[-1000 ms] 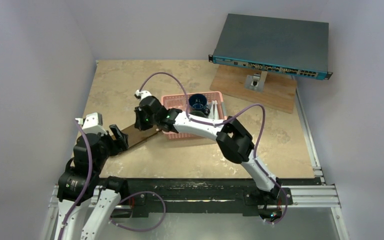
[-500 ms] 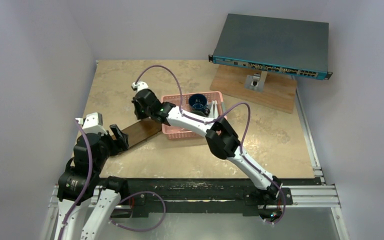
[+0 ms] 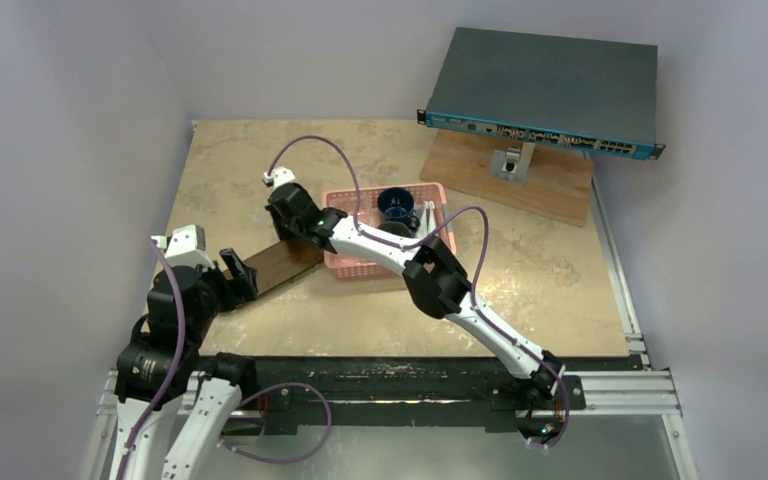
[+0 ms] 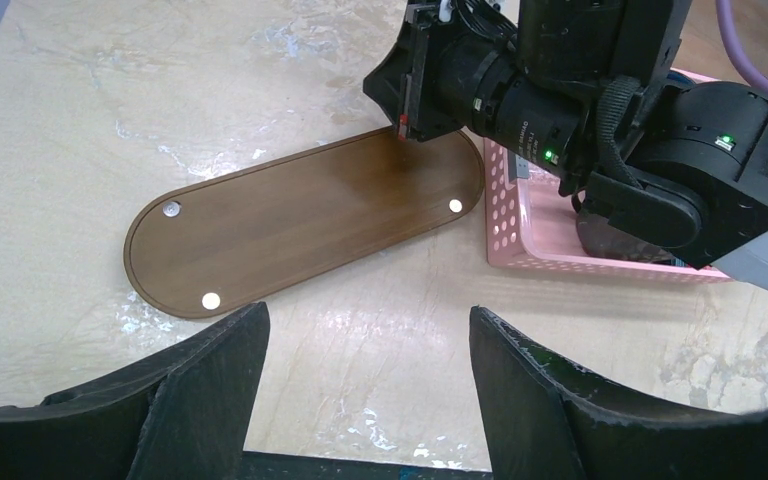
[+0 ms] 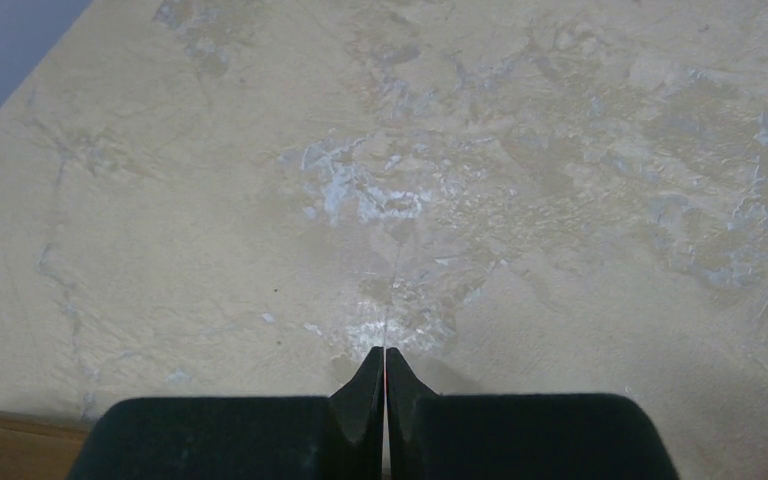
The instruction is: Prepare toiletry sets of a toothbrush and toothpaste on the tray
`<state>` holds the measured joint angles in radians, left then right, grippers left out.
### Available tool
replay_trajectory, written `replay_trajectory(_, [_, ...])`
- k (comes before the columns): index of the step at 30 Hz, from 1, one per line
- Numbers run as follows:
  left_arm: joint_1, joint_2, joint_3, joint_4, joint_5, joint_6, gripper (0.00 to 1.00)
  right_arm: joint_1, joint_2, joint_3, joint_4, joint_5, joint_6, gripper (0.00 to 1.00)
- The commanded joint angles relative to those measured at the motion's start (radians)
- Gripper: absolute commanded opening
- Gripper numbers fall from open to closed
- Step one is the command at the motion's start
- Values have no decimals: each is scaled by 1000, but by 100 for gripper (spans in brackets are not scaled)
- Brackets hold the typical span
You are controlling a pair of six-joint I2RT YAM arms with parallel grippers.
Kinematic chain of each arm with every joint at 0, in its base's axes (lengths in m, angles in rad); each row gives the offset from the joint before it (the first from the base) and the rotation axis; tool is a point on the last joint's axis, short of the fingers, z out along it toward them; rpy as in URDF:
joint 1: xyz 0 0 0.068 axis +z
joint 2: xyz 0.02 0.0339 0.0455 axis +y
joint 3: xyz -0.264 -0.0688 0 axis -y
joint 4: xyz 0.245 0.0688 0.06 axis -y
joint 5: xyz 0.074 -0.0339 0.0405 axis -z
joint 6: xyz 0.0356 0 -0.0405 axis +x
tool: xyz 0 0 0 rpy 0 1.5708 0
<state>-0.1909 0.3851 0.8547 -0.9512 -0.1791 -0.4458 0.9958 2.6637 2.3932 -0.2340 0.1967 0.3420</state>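
Note:
The dark brown tray (image 4: 300, 225) lies bare on the table, its right end against the pink basket (image 4: 520, 230); it also shows in the top view (image 3: 285, 266). My right gripper (image 5: 385, 360) is shut with nothing visible between its fingers. Its tips point down at the table by the tray's far edge (image 4: 401, 122), in the top view (image 3: 282, 232). My left gripper (image 4: 368, 330) is open and empty, just near of the tray, in the top view (image 3: 240, 275). Slim pale sticks (image 3: 428, 213) stand in the basket's right end, too small to tell toothbrush from toothpaste.
The pink basket (image 3: 360, 262) also holds a dark blue cup (image 3: 396, 203). A grey network switch (image 3: 545, 90) sits on a wooden board (image 3: 550, 195) at the back right. White walls close in the left and back.
My right gripper has moved off the tray's right end, back and left to its far edge, with the arm stretched further. More of the tray now shows. The left arm has not moved.

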Motion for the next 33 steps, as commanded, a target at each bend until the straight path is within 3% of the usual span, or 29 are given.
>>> replay_trajectory(1, [5, 3, 6, 29, 10, -2, 73, -3, -18, 18, -11, 15, -34, 0])
replay_trajectory(21, [11, -2, 3, 31, 12, -2, 73, 60, -139, -165, -55, -29, -138, 0])
replay_trajectory(33, [13, 11, -7, 26, -17, -22, 75, 98, -269, -391, 3, -51, -115, 0])
